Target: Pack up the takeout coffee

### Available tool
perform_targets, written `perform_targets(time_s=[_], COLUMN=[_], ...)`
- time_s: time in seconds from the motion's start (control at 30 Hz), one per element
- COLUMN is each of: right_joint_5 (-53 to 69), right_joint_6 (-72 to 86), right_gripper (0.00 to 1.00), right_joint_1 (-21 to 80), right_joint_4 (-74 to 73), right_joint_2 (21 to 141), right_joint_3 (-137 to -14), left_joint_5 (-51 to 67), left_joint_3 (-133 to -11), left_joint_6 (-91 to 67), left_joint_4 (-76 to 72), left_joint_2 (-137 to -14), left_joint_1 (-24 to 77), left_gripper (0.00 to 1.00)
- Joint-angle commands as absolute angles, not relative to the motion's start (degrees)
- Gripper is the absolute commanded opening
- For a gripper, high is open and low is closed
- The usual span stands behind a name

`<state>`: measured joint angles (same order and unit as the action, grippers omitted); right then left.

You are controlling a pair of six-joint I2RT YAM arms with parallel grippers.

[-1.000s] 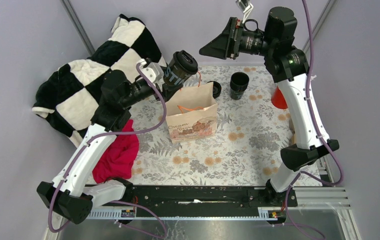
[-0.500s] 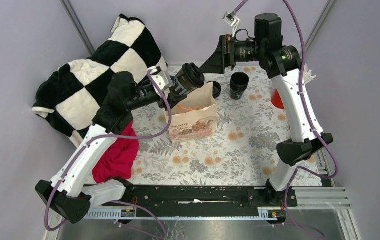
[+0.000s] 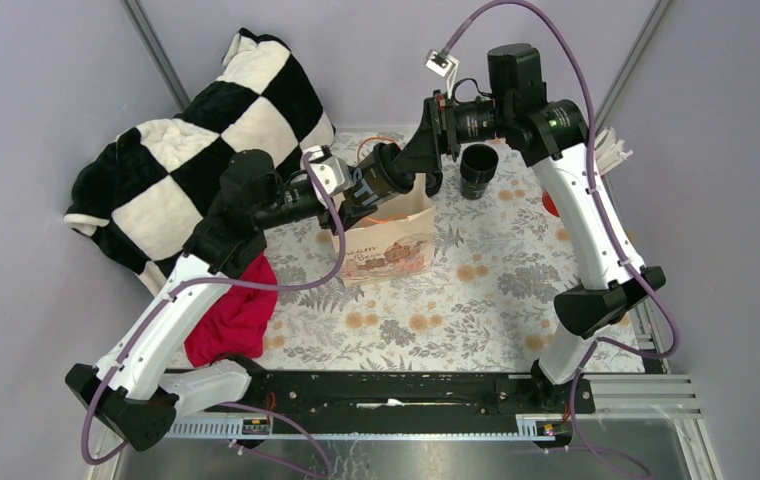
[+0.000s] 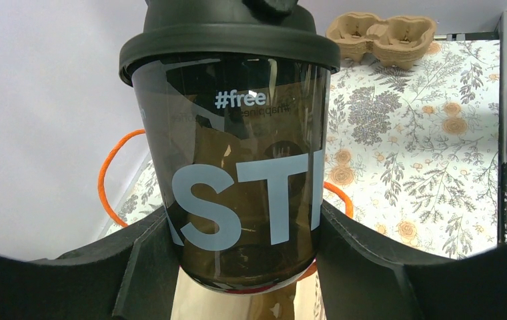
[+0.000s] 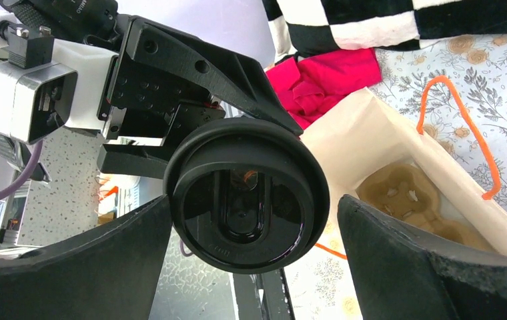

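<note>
The takeout coffee (image 4: 237, 153) is a dark see-through cup with white lettering and a black lid (image 5: 247, 193). My left gripper (image 4: 241, 223) is shut on its lower body. In the top view the cup (image 3: 381, 170) lies tilted on its side over the mouth of the paper bag (image 3: 391, 240), lid towards the right arm. My right gripper (image 5: 254, 203) is open, one finger either side of the lid without touching it; in the top view it (image 3: 411, 160) sits just right of the cup. The bag (image 5: 371, 133) has orange cord handles (image 5: 467, 133).
A cardboard cup carrier (image 5: 397, 193) lies inside the bag, and another carrier (image 4: 381, 33) rests on the flowered cloth. A stack of lidless black cups (image 3: 478, 168) and a red cup (image 3: 553, 200) stand at the back right. A checked blanket (image 3: 196, 150) and red cloth (image 3: 236, 310) lie left.
My left arm has carried the cup down and right to the bag's mouth. My right gripper has swung left and down until its open fingers flank the lid.
</note>
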<state>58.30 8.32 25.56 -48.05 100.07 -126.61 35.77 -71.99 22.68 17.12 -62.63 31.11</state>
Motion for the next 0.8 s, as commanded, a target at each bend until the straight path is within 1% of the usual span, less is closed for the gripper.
perform_targets(time_s=[0.0,0.17,0.3,0.4,0.43,0.5,0.53,0.7,0.77], right_joint_5=[60.53,60.56,61.26,60.63,60.3,59.21,58.52,56.93,55.99], right_joint_6=[6.76,5.79,5.89,6.11,6.15,5.61,5.13,3.8,2.97], right_gripper=[1.0,0.99,0.92,0.83,0.83,0.93,0.95,0.91,0.93], right_joint_1=[26.19,26.14,26.63,26.89,26.87,27.1,27.26,28.51,29.24], right_joint_4=[-47.96,-48.2,-47.89,-47.9,-47.99,-48.56,-49.03,-50.28,-51.15], right_joint_2=[95.93,94.75,94.82,95.0,95.01,94.92,94.92,95.48,95.7], right_joint_3=[-126.0,-124.26,-123.19,-123.13,-123.28,-123.58,-123.75,-123.92,-124.0], left_joint_5=[36.1,36.05,35.84,35.86,35.79,35.73,35.69,35.51,35.42], left_joint_3=[-73.56,-73.6,-73.74,-73.82,-73.78,-73.74,-73.74,-73.74,-73.73], left_joint_6=[23.97,24.48,24.71,24.78,24.85,24.8,24.86,25.18,25.16], left_joint_4=[15.43,15.92,16.17,16.26,16.31,16.26,16.26,16.44,16.44], left_joint_2=[-61.3,-61.25,-61.39,-61.52,-61.59,-61.61,-61.61,-61.58,-61.6], left_joint_1=[31.68,32.02,32.48,32.78,32.9,32.95,33.0,33.2,33.22], left_gripper=[0.48,0.48,0.47,0.47,0.47,0.47,0.47,0.47,0.47])
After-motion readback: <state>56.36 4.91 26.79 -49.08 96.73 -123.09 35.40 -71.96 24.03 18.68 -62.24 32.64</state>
